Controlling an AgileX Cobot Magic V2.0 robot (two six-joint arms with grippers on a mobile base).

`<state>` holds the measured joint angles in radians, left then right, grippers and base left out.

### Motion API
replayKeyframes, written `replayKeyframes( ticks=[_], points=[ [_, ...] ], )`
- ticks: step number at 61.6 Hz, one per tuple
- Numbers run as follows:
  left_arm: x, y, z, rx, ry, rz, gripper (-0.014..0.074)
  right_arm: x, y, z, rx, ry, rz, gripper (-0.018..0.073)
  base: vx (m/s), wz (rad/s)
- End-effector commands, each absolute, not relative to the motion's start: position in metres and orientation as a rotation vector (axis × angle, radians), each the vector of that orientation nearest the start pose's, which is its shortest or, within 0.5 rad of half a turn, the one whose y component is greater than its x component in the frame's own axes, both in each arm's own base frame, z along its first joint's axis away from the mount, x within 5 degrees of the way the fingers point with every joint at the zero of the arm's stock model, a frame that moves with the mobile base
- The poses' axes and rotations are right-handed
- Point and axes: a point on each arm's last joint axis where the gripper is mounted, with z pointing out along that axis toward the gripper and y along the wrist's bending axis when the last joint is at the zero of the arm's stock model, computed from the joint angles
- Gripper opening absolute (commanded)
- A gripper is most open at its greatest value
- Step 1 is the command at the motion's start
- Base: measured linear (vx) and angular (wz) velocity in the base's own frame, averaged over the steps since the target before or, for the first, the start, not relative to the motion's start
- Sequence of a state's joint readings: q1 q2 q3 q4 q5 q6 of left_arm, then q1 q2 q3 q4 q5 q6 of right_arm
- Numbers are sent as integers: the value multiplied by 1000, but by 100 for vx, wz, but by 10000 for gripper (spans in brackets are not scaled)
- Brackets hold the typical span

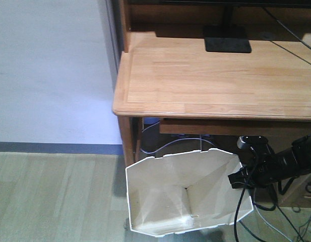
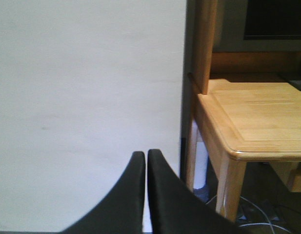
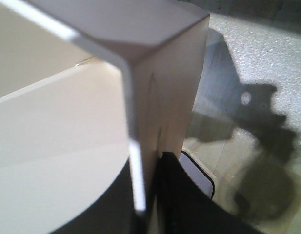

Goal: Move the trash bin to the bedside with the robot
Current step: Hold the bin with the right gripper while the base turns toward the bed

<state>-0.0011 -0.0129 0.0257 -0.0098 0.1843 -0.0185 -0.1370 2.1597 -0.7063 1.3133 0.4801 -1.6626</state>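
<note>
A pale wall (image 1: 49, 70) fills the left. The left pincer (image 2: 146, 155) faces that wall. It is clenched, its black fingers pressed together with nothing between them. The white trash bin (image 1: 170, 176) stands on the wood-look floor (image 1: 49, 196), partly under the table (image 1: 210, 75) beside its front left leg, its open top showing. At the bin's right rim, the right pincer (image 1: 238, 177) grasps the wall, one finger inside and one outside.
</note>
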Motion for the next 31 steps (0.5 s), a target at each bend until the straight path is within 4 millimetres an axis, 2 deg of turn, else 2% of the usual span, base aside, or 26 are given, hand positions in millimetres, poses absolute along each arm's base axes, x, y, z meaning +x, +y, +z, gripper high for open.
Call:
replayKeyframes(
  ticks=[1, 13, 31],
  points=[
    [56, 0, 190, -30, 1608, -38, -6, 278, 20, 44, -362, 2700, 927, -3, -7, 27],
    [56, 0, 190, -30, 1608, -38, -6, 278, 20, 44, -362, 2700, 927, -3, -8, 34],
    [56, 0, 190, -30, 1608, -38, -6, 278, 20, 44, -362, 2700, 927, -3, -9, 48]
  ],
)
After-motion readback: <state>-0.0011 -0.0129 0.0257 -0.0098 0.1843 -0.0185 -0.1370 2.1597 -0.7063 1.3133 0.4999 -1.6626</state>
